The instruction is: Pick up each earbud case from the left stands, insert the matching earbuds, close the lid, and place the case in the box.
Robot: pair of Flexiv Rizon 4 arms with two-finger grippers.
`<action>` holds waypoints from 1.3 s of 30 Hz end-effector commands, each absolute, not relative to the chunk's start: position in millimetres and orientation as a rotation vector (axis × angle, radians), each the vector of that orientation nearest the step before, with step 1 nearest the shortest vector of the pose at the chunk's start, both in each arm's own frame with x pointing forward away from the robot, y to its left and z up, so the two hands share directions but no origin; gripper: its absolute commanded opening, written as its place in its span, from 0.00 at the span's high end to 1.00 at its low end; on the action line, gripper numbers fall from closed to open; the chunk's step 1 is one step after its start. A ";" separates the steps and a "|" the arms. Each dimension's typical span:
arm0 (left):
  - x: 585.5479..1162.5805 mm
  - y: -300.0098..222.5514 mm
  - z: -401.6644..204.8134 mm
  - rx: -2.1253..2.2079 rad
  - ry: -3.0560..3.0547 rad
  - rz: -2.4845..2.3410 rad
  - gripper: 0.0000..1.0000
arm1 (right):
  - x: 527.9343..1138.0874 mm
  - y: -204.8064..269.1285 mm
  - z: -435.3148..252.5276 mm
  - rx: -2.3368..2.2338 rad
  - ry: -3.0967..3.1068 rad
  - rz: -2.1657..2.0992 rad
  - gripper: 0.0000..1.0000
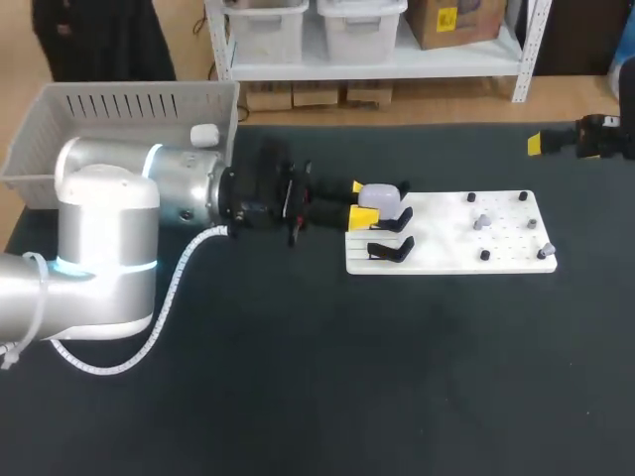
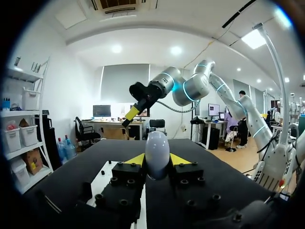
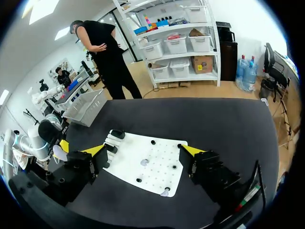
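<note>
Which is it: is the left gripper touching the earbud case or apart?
Touching. The left wrist view shows the left gripper clamping the earbud case, a yellow tip against each side.

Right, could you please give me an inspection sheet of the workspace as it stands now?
Surface: dark table bearing a white board.
Job's things: earbud case in the left claw; a second case in the basket; three bare black stands; small grey earbuds on the board.
Clutter: nothing seen.
Claws: left claw shut on the earbud case; right claw open above the table.
Cables: white wrapped cable along the left arm.
Surroundings: nothing seen reaching over the table.
</note>
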State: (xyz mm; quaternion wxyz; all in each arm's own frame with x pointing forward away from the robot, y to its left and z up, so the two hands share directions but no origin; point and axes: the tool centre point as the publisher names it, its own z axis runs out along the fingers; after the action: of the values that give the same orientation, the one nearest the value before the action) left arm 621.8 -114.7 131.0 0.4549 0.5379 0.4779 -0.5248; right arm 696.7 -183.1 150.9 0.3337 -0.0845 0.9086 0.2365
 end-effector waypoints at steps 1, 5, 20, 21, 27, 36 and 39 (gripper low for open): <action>620.9 -117.2 130.6 1.310 1.168 -1.312 1.00 | 697.5 -183.7 149.9 -0.224 2.371 0.622 0.00; 620.9 -117.2 130.6 1.310 1.168 -1.312 1.00 | 697.5 -183.7 149.9 -0.224 2.371 0.622 0.00; 620.9 -117.2 130.6 1.310 1.168 -1.312 1.00 | 638.3 -130.7 168.2 -0.443 2.303 0.639 0.00; 620.9 -117.2 130.6 1.310 1.168 -1.312 1.00 | 632.1 -123.8 169.8 -0.463 2.299 0.642 0.00; 620.9 -117.2 130.6 1.310 1.168 -1.312 1.00 | 605.4 -81.5 173.6 -0.560 2.320 0.681 0.00; 620.9 -117.2 130.6 1.310 1.168 -1.312 1.00 | 590.9 -31.4 168.2 -0.639 2.359 0.801 0.00; 620.9 -117.2 130.6 1.310 1.168 -1.312 1.00 | 589.5 -20.1 165.5 -0.663 2.372 0.836 0.00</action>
State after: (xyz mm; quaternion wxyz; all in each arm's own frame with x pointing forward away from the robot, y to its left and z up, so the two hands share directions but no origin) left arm 621.1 -117.4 130.8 0.4561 0.5321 0.4743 -0.5328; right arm 577.4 -29.1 169.7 0.2818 -0.2364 0.8855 0.2838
